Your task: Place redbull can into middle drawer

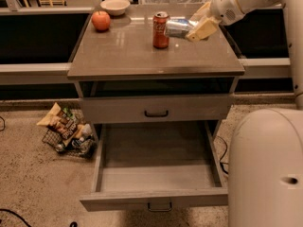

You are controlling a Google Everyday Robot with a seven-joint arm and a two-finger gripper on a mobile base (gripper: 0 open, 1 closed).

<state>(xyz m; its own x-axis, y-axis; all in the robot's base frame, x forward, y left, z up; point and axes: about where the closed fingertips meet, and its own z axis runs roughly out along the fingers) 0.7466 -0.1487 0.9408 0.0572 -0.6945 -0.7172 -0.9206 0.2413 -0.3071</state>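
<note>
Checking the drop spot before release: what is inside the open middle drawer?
Only bare grey floor shows in the middle drawer; whatever lies far back beneath the closed drawer is covered. The gripper holds the redbull can over the tabletop.

There's the redbull can [176,27], slim, silver and blue, tipped on its side over the back right of the surface, its right end clamped in the pincer [195,25]. It doesn't touch the surface. Down below, the middle drawer [156,176] stands pulled right out: wide, shallow, grey tray floor, low side walls, small dull handle on its front.
</note>
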